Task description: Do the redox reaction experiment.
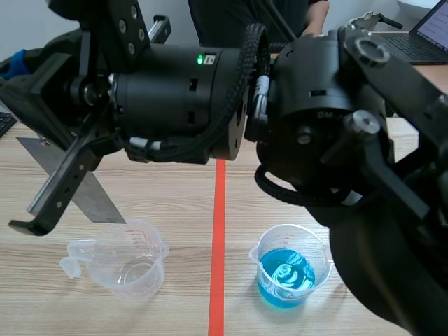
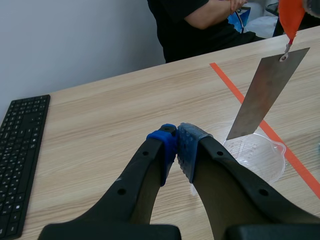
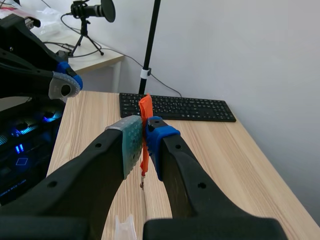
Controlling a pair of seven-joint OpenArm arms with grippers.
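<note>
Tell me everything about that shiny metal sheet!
The sheet is a thin, flat, grey rectangle. It looks like plain metal with a dull shine. It hangs tilted in the air from an orange tab fixed at a small hole near its top edge. The right claw is shut on that tab. The sheet's bottom edge is at the rim of the clear, empty cup; I cannot tell whether they touch.
</note>
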